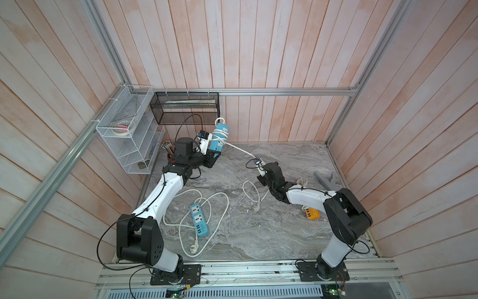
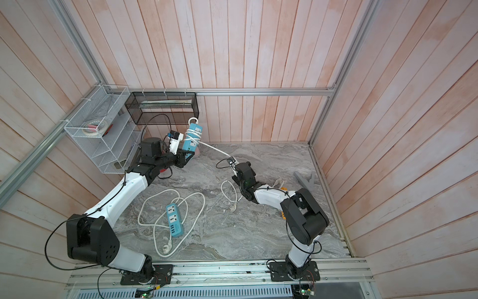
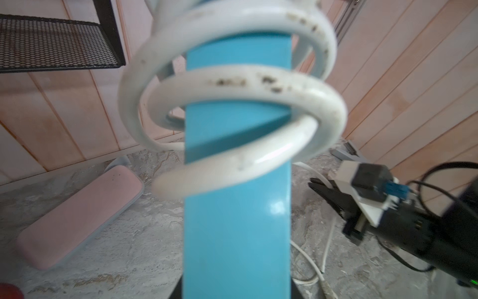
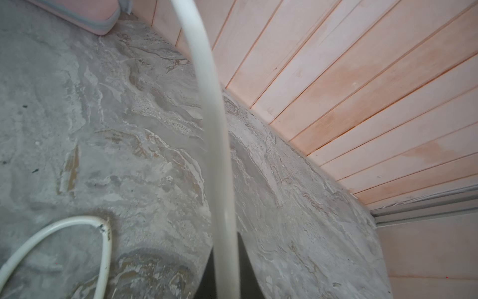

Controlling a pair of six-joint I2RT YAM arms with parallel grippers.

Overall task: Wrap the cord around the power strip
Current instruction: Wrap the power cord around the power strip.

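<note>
The grey marbled bench (image 1: 284, 233) fills the lower middle of both top views. The left arm (image 1: 160, 196) reaches to the upper centre of the frame, the right arm (image 1: 307, 196) to the middle.

At the upper left hangs a white wire rack (image 1: 113, 111). Its top tray holds a roll of tape (image 1: 116, 130) with something pink on it, and a small dark object (image 1: 142, 164) lies on its bottom shelf. Beside it, a black mesh basket (image 1: 186, 119) holds one long pale bar (image 1: 190, 101).

The left jaws are clenched on the lower end of the blue power strip (image 1: 219, 137), held tilted above the bench just below the basket. The white cord (image 1: 243, 151) circles it in several loose turns. It then runs down to the right jaws, which are clenched on it. Its tail and plug (image 1: 256, 208) lie on the bench.

A second blue strip (image 1: 199, 219) lies at lower centre amid its own loops. An orange strip (image 1: 312, 213) peeks from under the right arm.
</note>
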